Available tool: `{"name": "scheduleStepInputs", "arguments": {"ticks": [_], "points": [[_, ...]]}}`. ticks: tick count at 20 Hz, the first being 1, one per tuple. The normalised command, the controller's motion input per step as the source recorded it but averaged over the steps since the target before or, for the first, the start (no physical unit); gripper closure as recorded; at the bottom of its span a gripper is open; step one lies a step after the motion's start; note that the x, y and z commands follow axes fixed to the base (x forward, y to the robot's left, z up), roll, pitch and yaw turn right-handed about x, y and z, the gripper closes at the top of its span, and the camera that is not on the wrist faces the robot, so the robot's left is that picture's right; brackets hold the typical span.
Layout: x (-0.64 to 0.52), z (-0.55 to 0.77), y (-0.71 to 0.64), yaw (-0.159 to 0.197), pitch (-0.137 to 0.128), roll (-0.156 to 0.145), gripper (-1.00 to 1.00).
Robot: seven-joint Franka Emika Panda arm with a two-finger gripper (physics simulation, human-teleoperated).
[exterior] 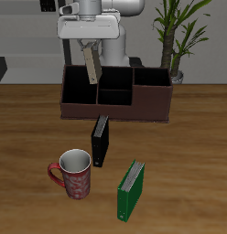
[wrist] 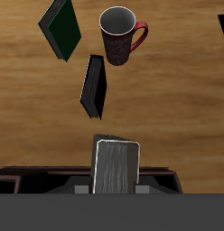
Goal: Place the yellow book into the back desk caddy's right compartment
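My gripper [exterior: 88, 46] is shut on the yellow book [exterior: 91, 66], a thin pale grey-tan book that hangs upright and slightly tilted from the fingers. The book is just above the back desk caddy [exterior: 152, 102], a long low maroon-brown box, and its lower end is over the wide undivided end section [exterior: 79, 90]. In the wrist view the book [wrist: 116, 167] stands between my fingers, with the caddy's rim [wrist: 32, 170] right beneath it. The book's lower edge is level with the rim; I cannot tell whether it touches.
A black book [exterior: 100, 142] stands just in front of the caddy. A red patterned mug [exterior: 73, 174] and a green book [exterior: 131, 189] are nearer the table's front edge. A potted plant [exterior: 179, 37] stands behind the caddy. A dark object [wrist: 223, 27] shows at the wrist view's edge.
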Motion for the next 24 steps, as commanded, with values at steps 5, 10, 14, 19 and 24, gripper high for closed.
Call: {"name": "scheduleStepInputs", "arguments": {"ticks": [5,10,14,19,24], "points": [[-0.38,0.2,0.21,0.015,-0.028,-0.02,1.0],[-0.29,0.21,0.19,0.002,-0.025,-0.002,1.0],[-0.23,0.14,0.33,-0.013,-0.01,0.008,1.0],[-0.05,-0.02,0.33,-0.018,0.039,-0.045,1.0],[-0.09,-0.05,0.55,0.039,0.027,0.035,1.0]]}}
